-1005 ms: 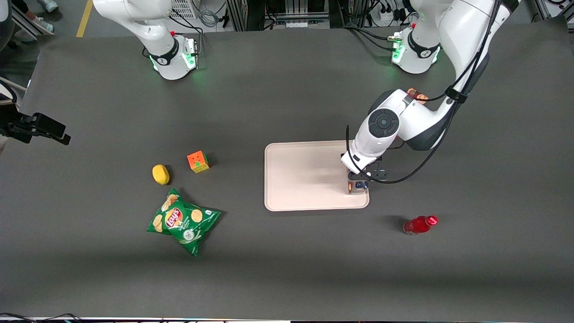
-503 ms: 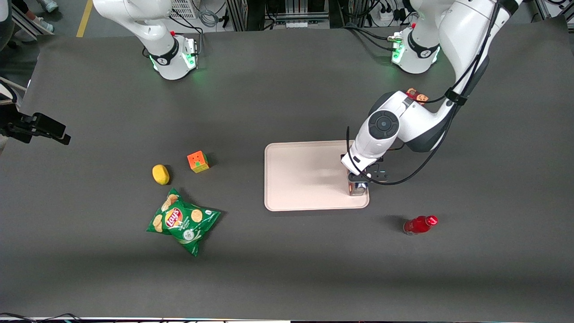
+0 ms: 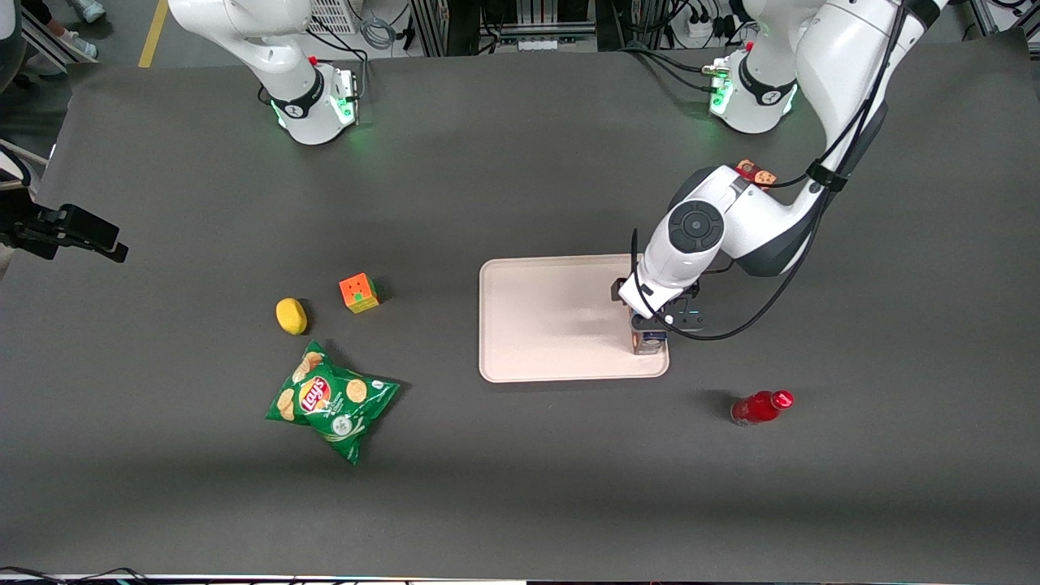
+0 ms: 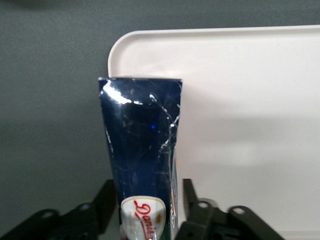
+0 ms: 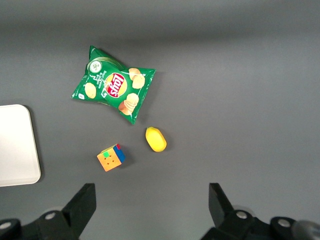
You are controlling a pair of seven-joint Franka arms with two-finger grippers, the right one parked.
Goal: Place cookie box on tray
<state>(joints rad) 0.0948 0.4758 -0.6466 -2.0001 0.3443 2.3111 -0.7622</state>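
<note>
The cookie box, a dark navy package, stands upright on the cream tray. It is in the tray corner nearest the front camera, toward the working arm's end. In the left wrist view the cookie box rises between my fingers, with the tray under and beside it. My left gripper is lowered around the box. The gripper is open. A black finger stands on each side of the box with a narrow gap showing.
A red bottle lies on the table near the tray, nearer the front camera. A red cookie-printed box peeks out above the arm. Toward the parked arm's end lie a colour cube, a lemon and a green chips bag.
The wrist has shifted slightly toward the front camera and upward. The cookie box stays standing in the same tray corner.
</note>
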